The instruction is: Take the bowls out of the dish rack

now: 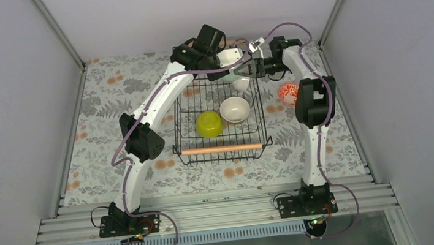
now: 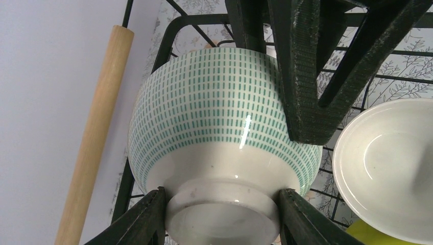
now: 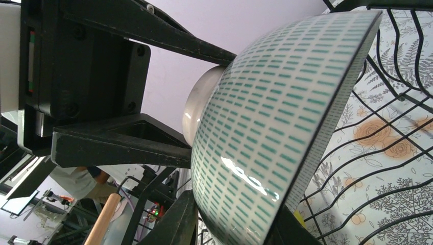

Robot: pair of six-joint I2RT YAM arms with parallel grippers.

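Floral worktop [image 1: 108,110], grey walls. At upper centre of the top view, over the far end of the rack [image 1: 222,149], the left gripper [image 2: 230,217] is clamped on the foot of the bowl [image 2: 219,117]. The right gripper [image 3: 232,227] pinches its rim, apparently a handover. Next, one gripper must let go so the other can carry it out.

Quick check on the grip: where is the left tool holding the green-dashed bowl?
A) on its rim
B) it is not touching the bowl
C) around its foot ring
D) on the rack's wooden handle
C: in the left wrist view the left tool has one finger on each side of the foot under the green-dashed bowl. The right tool is the one at the rim.
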